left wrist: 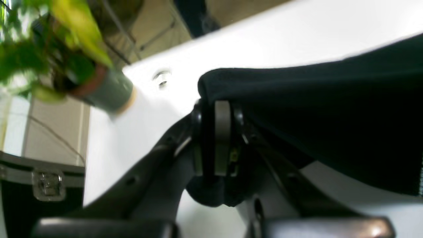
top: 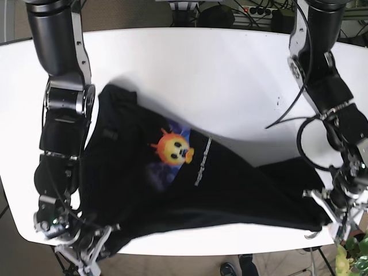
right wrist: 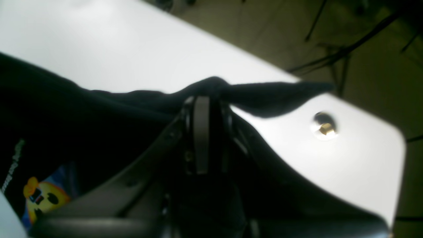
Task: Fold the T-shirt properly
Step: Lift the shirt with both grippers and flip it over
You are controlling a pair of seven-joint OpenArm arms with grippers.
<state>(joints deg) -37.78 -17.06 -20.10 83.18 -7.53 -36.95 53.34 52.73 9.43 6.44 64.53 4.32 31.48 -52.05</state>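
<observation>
A black T-shirt (top: 230, 190) with an orange face print (top: 172, 146) is held up above the white table (top: 230, 69), stretched along the near edge. My left gripper (left wrist: 218, 109) is shut on a fold of the shirt's dark cloth (left wrist: 314, 109) at the near right corner of the table, where the base view shows that gripper (top: 328, 215). At the near left corner, my right gripper (right wrist: 201, 102) is shut on another bunched edge of the shirt (right wrist: 264, 96); the base view shows it low down (top: 100, 241). The print (right wrist: 39, 198) shows in the right wrist view.
A potted plant (left wrist: 66, 49) stands just off the table's near right corner, also visible in the base view (top: 351, 256). A black case (left wrist: 39, 195) sits on the floor beside it. Table bolts (left wrist: 161, 76) (right wrist: 324, 127) mark the corners. Cables (top: 253, 10) lie behind the far edge.
</observation>
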